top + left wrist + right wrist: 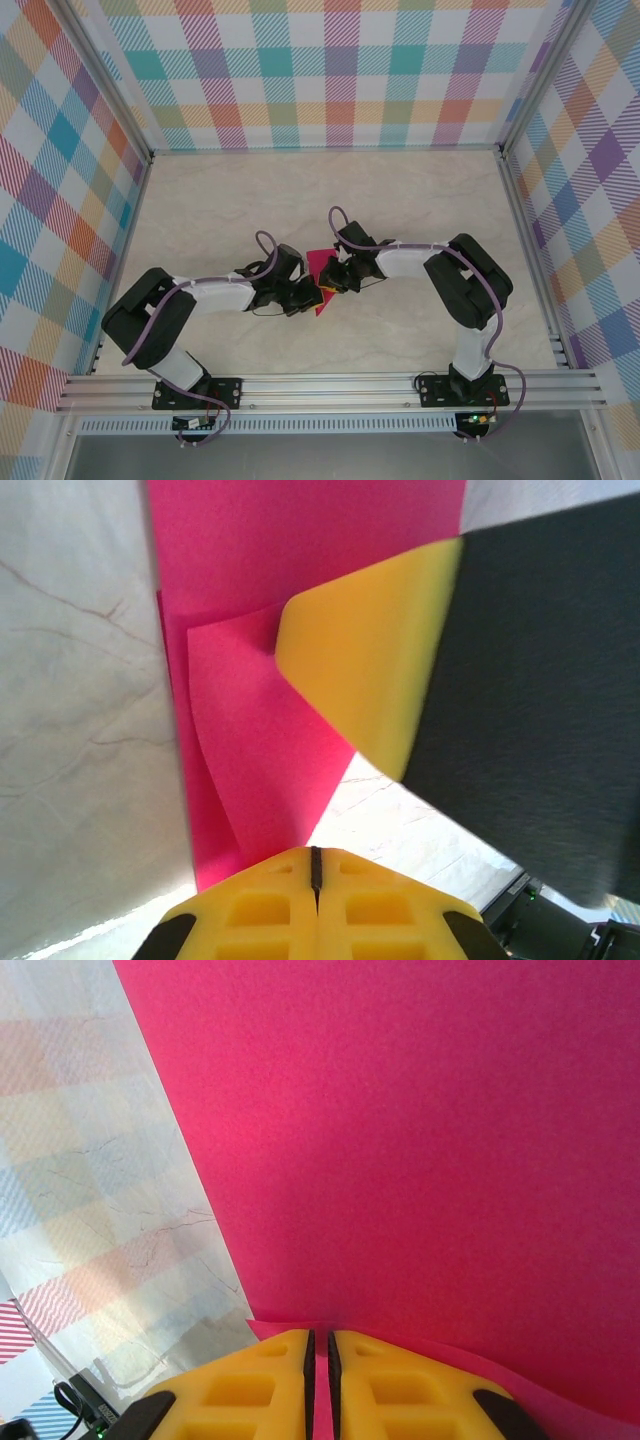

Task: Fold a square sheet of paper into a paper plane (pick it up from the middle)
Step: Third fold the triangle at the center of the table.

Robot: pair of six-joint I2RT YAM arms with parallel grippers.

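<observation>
Mid-fold, it seemed: left hand point(315, 868) was clamped on the sheet point(420, 1160), right hand's jaws were slightly apart at it — next probably called for pressing the fold ahead flat.

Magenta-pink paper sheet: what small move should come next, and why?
Probably the left gripper should pull gently outward: it, not the right gripper, has jaws shut on the magenta-pink paper sheet, whose folded upper layer looks bowed, not flat.
</observation>
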